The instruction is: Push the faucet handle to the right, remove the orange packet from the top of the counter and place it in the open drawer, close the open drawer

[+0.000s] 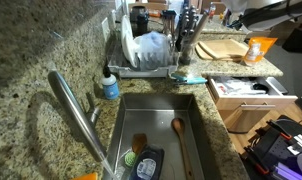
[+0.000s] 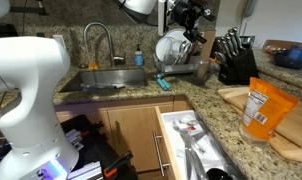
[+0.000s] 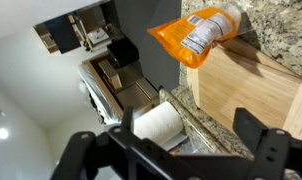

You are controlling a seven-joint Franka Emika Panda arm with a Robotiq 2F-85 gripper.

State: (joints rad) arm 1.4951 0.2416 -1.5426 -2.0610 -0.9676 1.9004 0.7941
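Note:
The orange packet (image 1: 256,48) stands beside a wooden cutting board (image 1: 223,47) on the granite counter; it also shows in the other exterior view (image 2: 263,108) and the wrist view (image 3: 196,32). The open drawer (image 1: 249,92) below it holds utensils (image 2: 196,140). The curved steel faucet (image 1: 76,112) stands behind the sink (image 2: 99,40). My gripper (image 3: 169,150) is open and empty, high above the counter edge, apart from the packet; in an exterior view it hangs near the top (image 2: 186,15).
A dish rack with a white bowl (image 1: 149,48) stands by the sink (image 1: 156,130), which holds wooden spoons. A blue soap bottle (image 1: 110,86) and a knife block (image 2: 236,60) sit on the counter. A paper towel roll (image 3: 161,125) stands on the counter by its edge.

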